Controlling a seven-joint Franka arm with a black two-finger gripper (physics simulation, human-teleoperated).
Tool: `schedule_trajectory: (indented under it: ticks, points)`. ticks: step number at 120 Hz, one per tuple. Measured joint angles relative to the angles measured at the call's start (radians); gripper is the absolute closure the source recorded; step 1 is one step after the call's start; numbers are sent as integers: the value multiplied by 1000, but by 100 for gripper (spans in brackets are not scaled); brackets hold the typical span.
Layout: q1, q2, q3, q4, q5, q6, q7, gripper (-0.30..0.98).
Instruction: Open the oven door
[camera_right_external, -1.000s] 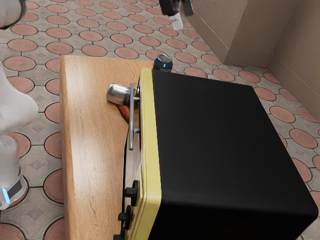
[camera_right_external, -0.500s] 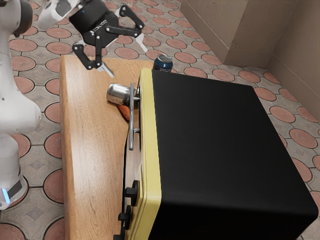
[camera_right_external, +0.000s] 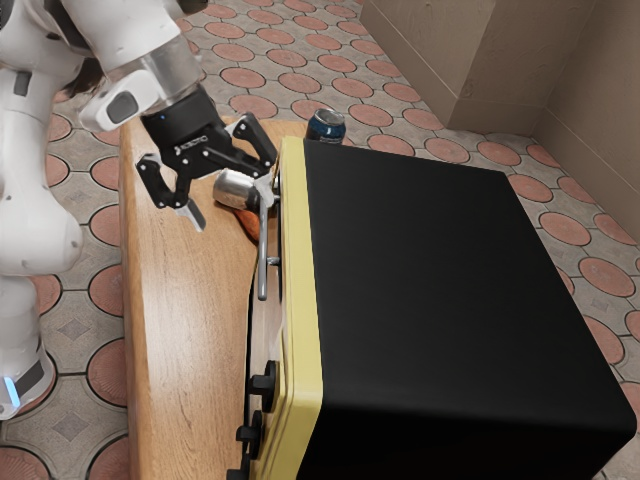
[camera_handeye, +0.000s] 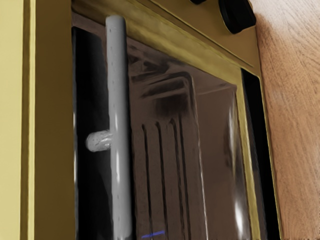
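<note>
My gripper (camera_right_external: 229, 205) stands open in the exterior view, beside the upper end of the oven's grey bar handle (camera_right_external: 263, 255). One fingertip overlaps that end of the bar; whether it touches, I cannot tell. The other is out over the table on the exterior view's left. The oven (camera_right_external: 450, 280) has a black top and a yellow front edge. From the wrist view, the handle (camera_handeye: 119, 150) runs across the front of the oven door (camera_handeye: 215, 135), whose glass shows rack bars inside. The door sits within its yellow frame, with no clear gap visible.
A silver can (camera_right_external: 230, 187) lies on the wooden table (camera_right_external: 180, 330) close by the gripper, with an orange-brown object (camera_right_external: 248, 225) partly hidden near the handle. A blue can (camera_right_external: 326, 126) stands behind the oven's upper corner. Black knobs (camera_right_external: 262, 385) stick out from the oven front.
The arm has swung into the exterior view and my open gripper has come down toward the handle's upper end. The oven and cans have not moved.
</note>
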Motion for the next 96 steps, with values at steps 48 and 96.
schedule_trajectory:
  ticks: [48, 96]
  points:
    - [3, -2, 51, -43, 7, -1, 36, 0]
    - [8, -2, 62, -67, 8, 6, 24, 0]
